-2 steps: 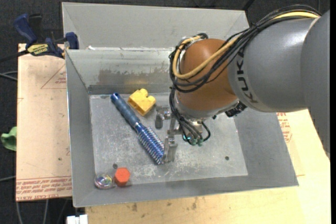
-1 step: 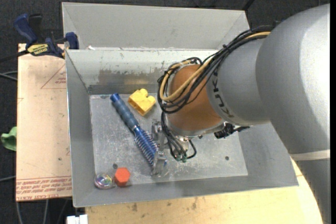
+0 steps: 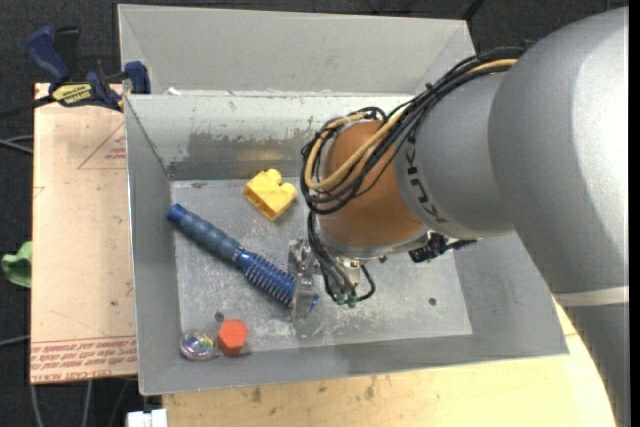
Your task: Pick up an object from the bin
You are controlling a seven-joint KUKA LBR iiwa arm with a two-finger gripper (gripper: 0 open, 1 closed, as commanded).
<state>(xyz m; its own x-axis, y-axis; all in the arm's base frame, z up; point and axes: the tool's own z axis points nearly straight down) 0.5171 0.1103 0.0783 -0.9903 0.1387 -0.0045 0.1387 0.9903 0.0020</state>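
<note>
A blue brush (image 3: 231, 252) lies slantwise across the bin floor, its handle toward the upper left and its bristled head toward the lower right. My gripper (image 3: 303, 287) is down at the brush's bristled end, its metal fingers touching or just beside the head. A yellow plastic block (image 3: 270, 192) sits above the brush, near the back of the floor, apart from the gripper.
A small orange cap (image 3: 232, 336) and a clear shiny ball (image 3: 197, 346) lie together in the front left corner. The arm with its orange cover and cables overhangs the right half of the bin.
</note>
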